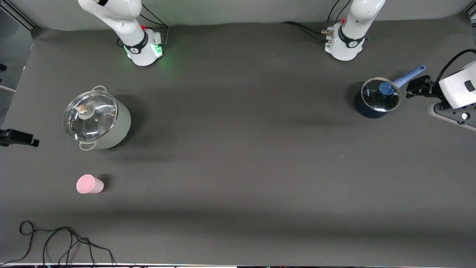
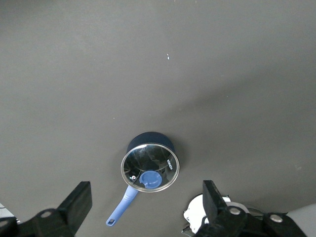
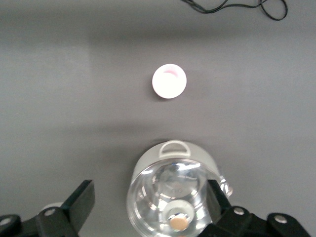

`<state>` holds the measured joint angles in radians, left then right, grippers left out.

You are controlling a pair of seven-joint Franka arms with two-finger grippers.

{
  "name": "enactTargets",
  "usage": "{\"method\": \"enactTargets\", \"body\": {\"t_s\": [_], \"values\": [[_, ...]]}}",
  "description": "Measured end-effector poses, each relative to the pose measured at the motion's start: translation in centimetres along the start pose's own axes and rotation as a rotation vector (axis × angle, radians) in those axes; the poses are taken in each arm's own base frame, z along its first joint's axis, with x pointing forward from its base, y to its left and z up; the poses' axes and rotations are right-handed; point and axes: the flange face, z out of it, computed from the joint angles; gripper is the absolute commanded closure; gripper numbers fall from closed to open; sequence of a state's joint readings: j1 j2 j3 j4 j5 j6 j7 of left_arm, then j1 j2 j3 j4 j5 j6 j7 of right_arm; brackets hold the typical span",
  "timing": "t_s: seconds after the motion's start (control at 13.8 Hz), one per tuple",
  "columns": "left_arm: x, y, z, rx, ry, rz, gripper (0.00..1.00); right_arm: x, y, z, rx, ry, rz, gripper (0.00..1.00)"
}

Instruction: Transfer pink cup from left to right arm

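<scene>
Standing upright near the tabletop's front edge at the right arm's end, the pink cup (image 1: 89, 184) is apparently held by neither wide-open gripper: left (image 2: 148, 210) above the saucepan (image 2: 150, 167), right (image 3: 150, 210) above the pot (image 3: 175, 190); only the right arm is clearly moving.

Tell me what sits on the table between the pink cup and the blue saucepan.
Nothing: in the front view, only bare dark table runs from the pink cup to the blue saucepan. The grey pot stands off that line.

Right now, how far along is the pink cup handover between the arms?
The pink plastic cup stands upright on the grey table at the right arm's end, nearer the front camera than the lidded grey pot. Neither arm holds it: left gripper and right gripper hang open. That fits before pickup or after set-down.
</scene>
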<state>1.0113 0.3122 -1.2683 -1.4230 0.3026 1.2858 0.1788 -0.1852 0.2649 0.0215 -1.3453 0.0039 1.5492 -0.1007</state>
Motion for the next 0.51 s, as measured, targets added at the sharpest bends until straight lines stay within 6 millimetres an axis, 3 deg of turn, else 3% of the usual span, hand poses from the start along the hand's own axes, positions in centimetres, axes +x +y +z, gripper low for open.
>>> {"method": "enactTargets", "body": {"t_s": [0.14, 0.51], "values": [[-0.1, -0.4, 0.1, -0.002, -0.001, -0.008, 0.0, -1.8, -1.1, -0.3, -0.001, 0.005, 0.003, 0.0], [-0.2, -0.7, 0.1, -0.001, -0.001, -0.014, 0.0, -5.3, -1.4, 0.3, 0.009, 0.003, 0.076, 0.0]]}}
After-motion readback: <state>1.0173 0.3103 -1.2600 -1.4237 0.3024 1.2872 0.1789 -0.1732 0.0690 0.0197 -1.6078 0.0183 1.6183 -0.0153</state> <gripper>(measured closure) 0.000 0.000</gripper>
